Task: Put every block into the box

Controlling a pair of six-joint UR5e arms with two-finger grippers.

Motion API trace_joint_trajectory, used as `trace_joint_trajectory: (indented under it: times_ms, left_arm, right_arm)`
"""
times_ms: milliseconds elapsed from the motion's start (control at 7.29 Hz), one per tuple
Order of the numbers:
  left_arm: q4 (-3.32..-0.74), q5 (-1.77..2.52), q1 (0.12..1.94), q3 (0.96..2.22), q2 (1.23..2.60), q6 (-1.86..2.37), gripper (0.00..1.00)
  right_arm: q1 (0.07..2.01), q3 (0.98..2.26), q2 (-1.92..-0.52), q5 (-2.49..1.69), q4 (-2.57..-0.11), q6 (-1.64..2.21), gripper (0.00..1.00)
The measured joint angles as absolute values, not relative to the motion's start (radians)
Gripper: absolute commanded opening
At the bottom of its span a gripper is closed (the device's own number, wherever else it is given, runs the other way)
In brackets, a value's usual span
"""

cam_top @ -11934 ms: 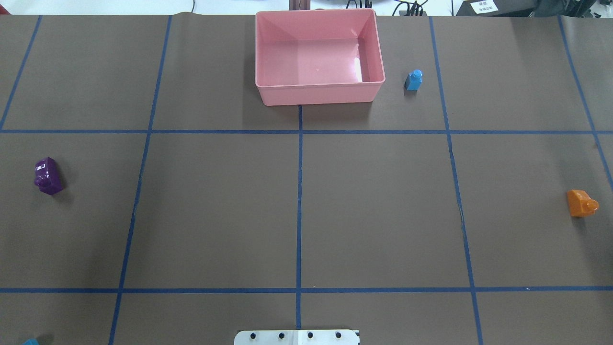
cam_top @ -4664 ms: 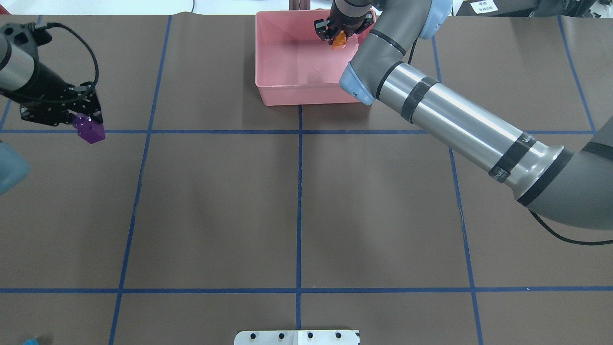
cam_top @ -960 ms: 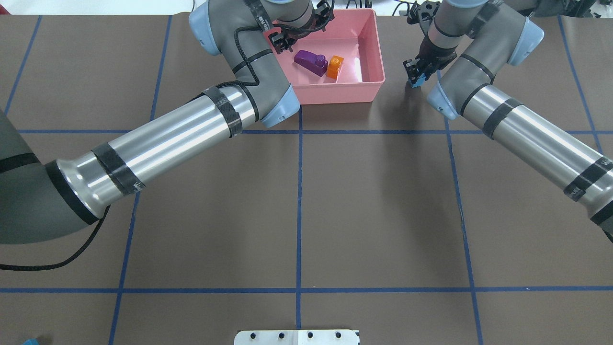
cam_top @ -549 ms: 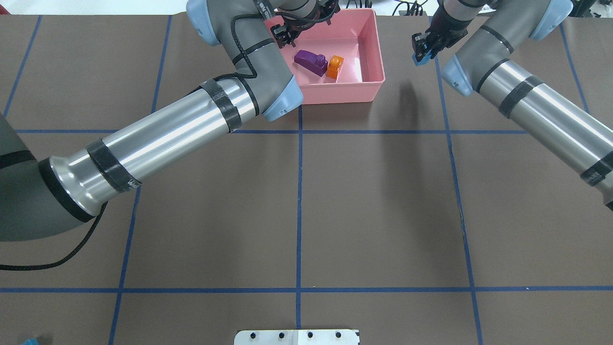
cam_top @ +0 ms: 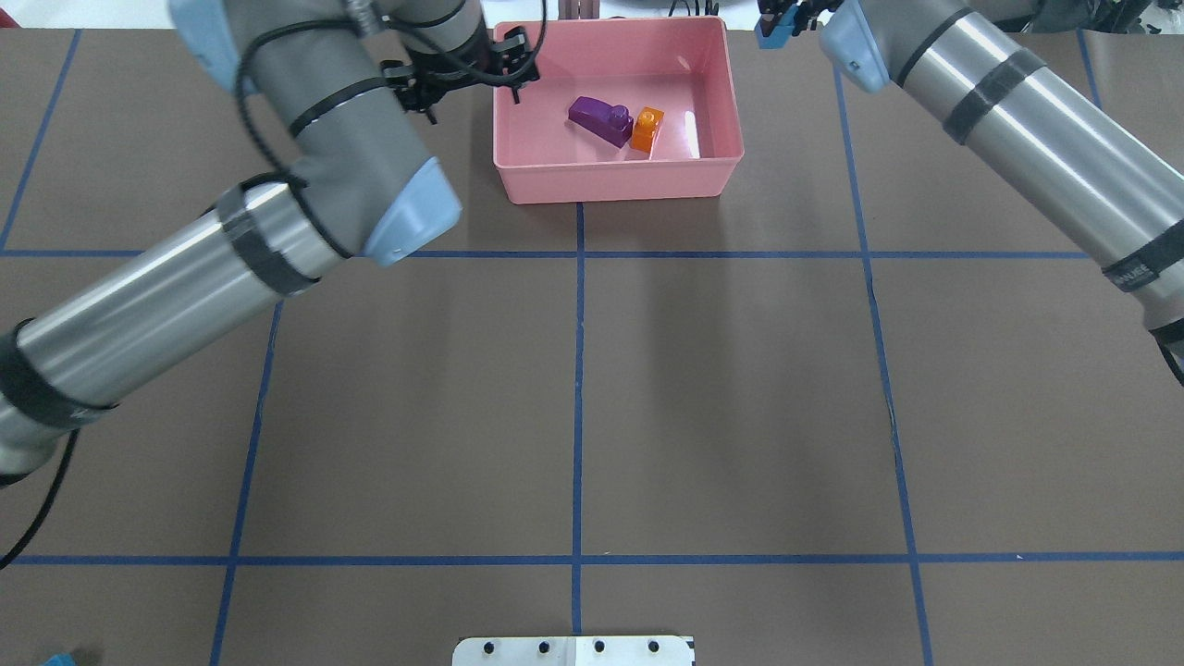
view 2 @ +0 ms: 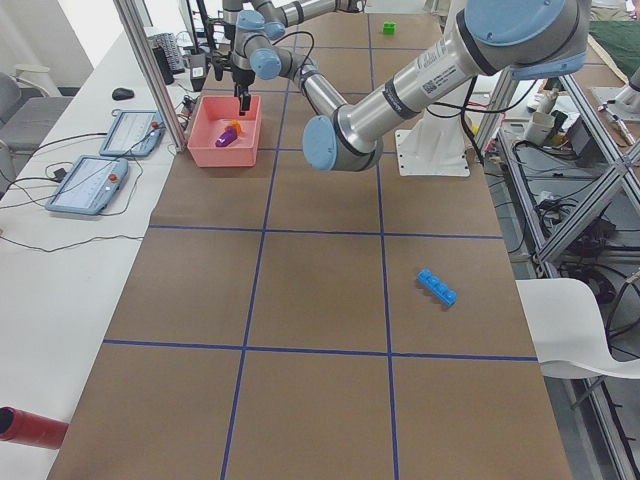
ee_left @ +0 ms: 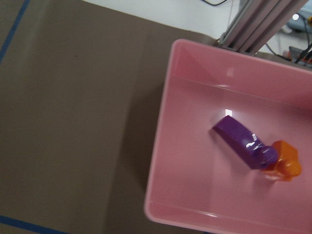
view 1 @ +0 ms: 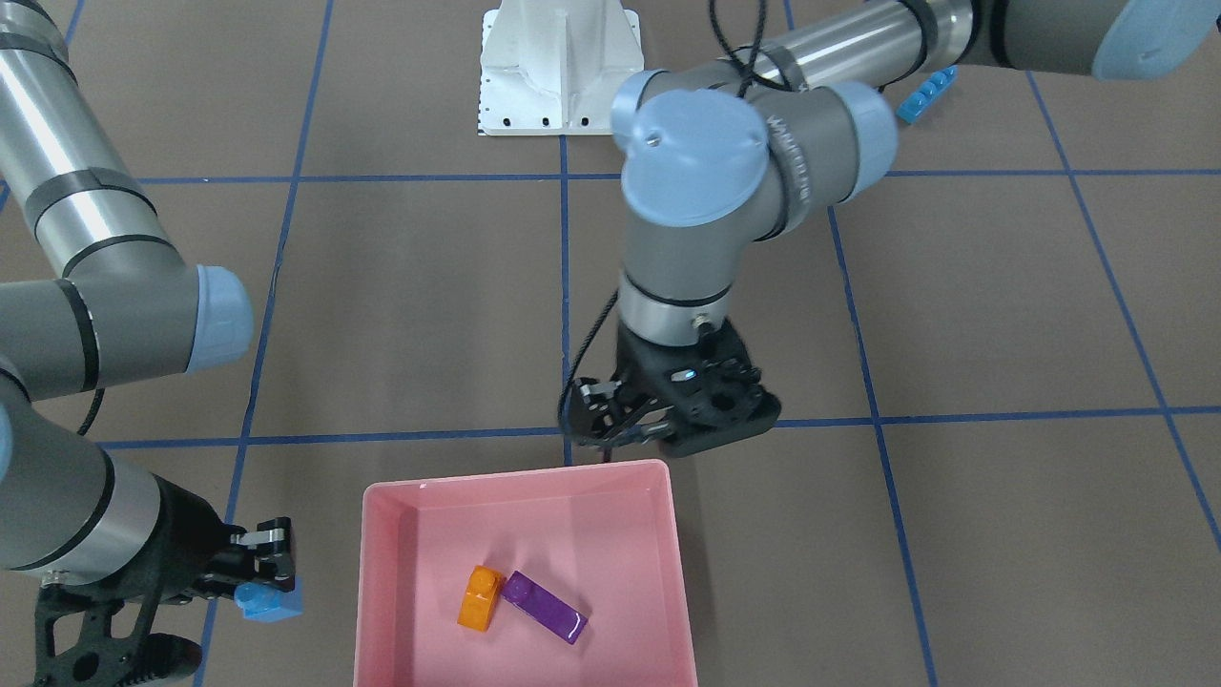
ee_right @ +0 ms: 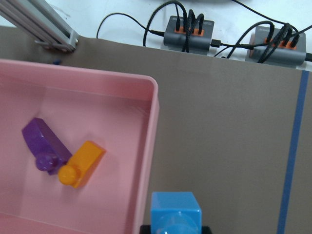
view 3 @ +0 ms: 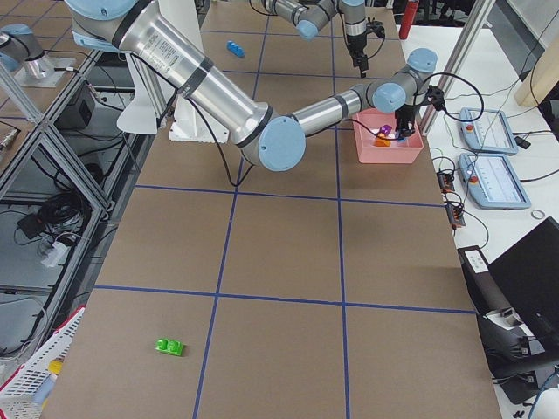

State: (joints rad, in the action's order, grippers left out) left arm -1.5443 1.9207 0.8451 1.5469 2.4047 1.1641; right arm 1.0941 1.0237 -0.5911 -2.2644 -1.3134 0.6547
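Diagonally in the box point(cam_top: 610, 180) lies the purple block point(cam_top: 597, 118), stud seemingly up.

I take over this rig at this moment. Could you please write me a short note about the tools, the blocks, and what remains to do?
Left tool: open and empty, raised close to the box.
Right tool: shut on the small blue block, raised just outside the box's wall, not yet over it.
Done: the purple block and the orange block lie inside the box, touching each other.
Left: drop the small blue block in, then fetch the long blue block and the green block. Both lie on the table, far from the box.
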Motion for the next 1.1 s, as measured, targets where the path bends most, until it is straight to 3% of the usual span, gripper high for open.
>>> trace_joint_trajectory:
  times_ms: [412, 823, 960, 1097]
  left_arm:
    - [-1.516, 1.95, 0.853, 2.022, 1.863, 0.904, 1.0]
    - [-1.531, 1.974, 0.847, 2.269, 1.52, 0.778, 1.0]
    - [-1.569, 2.002, 0.831, 2.318, 1.424, 0.768, 1.0]
    - [-1.667, 2.016, 0.794, 2.338, 1.311, 0.768, 1.0]
  right_arm:
    - [1.016, 0.925, -0.489, -2.117, -1.251, 0.762, 0.0]
    - [0.928, 0.83, -0.463, -1.989, -1.083, 0.885, 0.02]
    - [0.912, 0.825, -0.462, -1.972, -1.068, 0.903, 0.84]
    - [0.903, 0.823, -0.462, -1.965, -1.057, 0.926, 0.99]
